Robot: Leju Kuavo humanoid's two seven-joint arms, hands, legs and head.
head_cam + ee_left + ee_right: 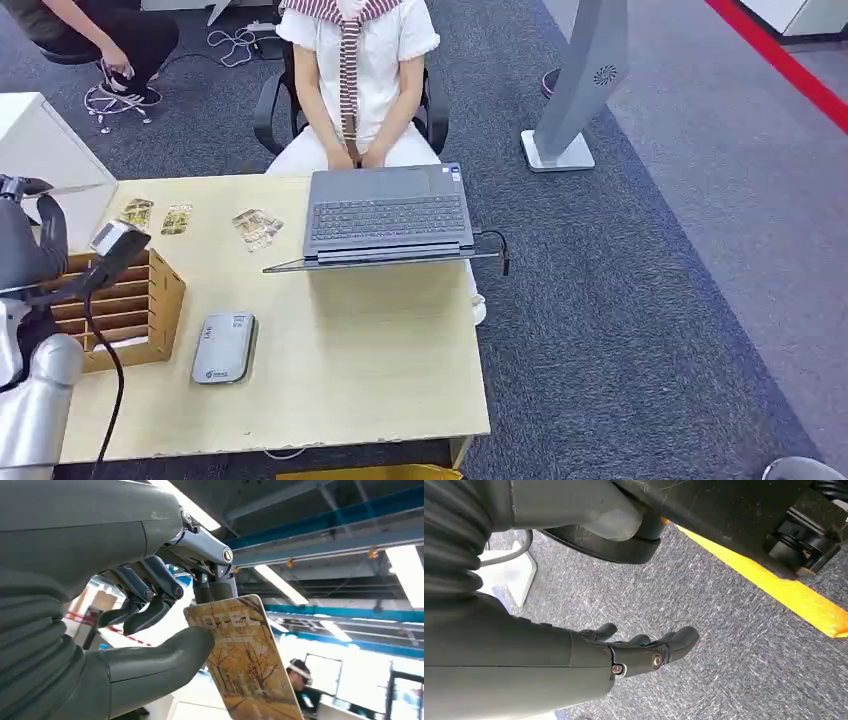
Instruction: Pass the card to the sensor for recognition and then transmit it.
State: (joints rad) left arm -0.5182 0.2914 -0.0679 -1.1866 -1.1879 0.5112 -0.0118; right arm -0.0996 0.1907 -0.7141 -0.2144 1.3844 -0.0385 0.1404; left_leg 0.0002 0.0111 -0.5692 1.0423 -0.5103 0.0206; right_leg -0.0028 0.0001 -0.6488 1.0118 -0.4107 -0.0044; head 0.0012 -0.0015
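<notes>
One card point(245, 660), pinched between thumb and fingers of the left hand point(150, 610) (right hand point(644, 652) hung empty, fingers loosely apart), needed lowering flat over the sensor point(223, 347), grip firm.

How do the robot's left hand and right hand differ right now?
The left robot hand pinches a hotel card between thumb and fingers; the right robot hand holds nothing. The left is raised beside the wooden rack at the table's edge; the right hangs over grey carpet, fingers loosely extended. Both are dark-fingered with grey ribbed covers.
</notes>
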